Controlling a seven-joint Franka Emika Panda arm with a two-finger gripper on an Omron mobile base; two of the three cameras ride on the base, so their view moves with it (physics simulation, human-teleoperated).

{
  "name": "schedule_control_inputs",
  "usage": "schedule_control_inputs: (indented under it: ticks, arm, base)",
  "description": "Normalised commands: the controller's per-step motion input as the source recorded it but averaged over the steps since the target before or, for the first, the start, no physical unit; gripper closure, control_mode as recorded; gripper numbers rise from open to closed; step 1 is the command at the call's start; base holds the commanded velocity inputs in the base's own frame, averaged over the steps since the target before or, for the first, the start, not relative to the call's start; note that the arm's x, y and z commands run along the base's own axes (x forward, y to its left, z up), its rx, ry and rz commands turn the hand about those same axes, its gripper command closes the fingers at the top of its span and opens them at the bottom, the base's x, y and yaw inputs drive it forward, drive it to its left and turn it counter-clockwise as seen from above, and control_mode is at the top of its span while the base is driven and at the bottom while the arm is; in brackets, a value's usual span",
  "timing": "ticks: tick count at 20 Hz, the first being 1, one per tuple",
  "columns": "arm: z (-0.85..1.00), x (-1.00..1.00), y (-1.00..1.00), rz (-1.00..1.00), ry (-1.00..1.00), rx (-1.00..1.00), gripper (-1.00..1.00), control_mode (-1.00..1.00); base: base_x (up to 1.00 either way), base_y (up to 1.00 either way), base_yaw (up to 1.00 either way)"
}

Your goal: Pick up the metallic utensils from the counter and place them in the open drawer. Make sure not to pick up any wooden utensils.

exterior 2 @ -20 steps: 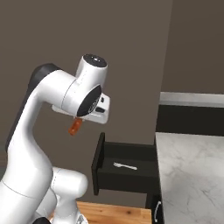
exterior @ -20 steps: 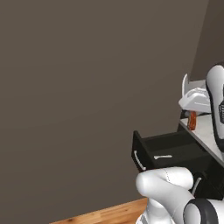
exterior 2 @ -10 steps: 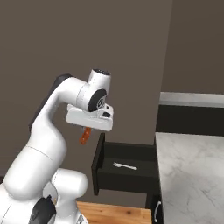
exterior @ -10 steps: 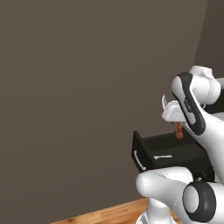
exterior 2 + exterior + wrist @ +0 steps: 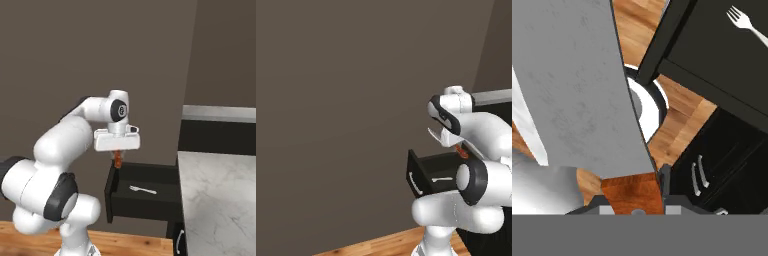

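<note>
Right base view, from left to right: the white arm is seen curving up from the lower left, with the gripper [image 5: 117, 151] pointing straight down. Its jaws are closed narrowly on an orange-brown piece [image 5: 117, 159], which hangs below the fingers just above the far left corner of the open drawer [image 5: 150, 175]. Whether the piece touches the drawer cannot be told. Inside the drawer a silvery fork [image 5: 142, 189] is seen lying flat on the black floor, right of the held piece and apart from it. Further right, the pale marbled counter [image 5: 220, 200] is seen, with a black cabinet and a grey worktop beyond it at the far side.

In the hand view, the orange-brown end of the held piece is seen clamped between the fingertips, and a broad flat grey part is seen extending from it across the left half of the frame. To its right the drawer is seen from above with the fork in its far right corner, tines to the left. Below the drawer, black cabinet doors [image 5: 722, 165] with straight silver handles are seen above a wooden floor [image 5: 677, 125].

In the left base view, the drawer's black front and its curved silver handle [image 5: 415, 183] are seen left of the arm.
</note>
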Motion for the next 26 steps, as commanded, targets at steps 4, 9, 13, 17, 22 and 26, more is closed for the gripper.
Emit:
schedule_control_inputs:
  ticks: [4,9,13,17,22,26]
  arm:
    - [-0.68,0.33,-0.49,0.65,0.08,0.00,1.00,-1.00]
    - [-0.58,0.14,-0.35,0.67,-0.11,0.15,1.00,-1.00]
    - [-0.46,0.12,-0.31,0.54,-0.25,0.25,1.00,-1.00]
    - [-0.54,0.40,-0.24,0.33,-0.12,0.13,1.00,-1.00]
    - [-0.57,0.76,-0.19,0.20,0.00,0.00,1.00,-1.00]
    - [-0.44,0.69,-0.39,0.17,0.00,0.00,1.00,-1.00]
  base:
    - [0.00,0.00,0.00]
    - [0.00,0.00,0.00]
    - [0.00,0.00,0.00]
    - [0.00,0.00,0.00]
    - [0.00,0.00,0.00]
    - [0.00,0.00,0.00]
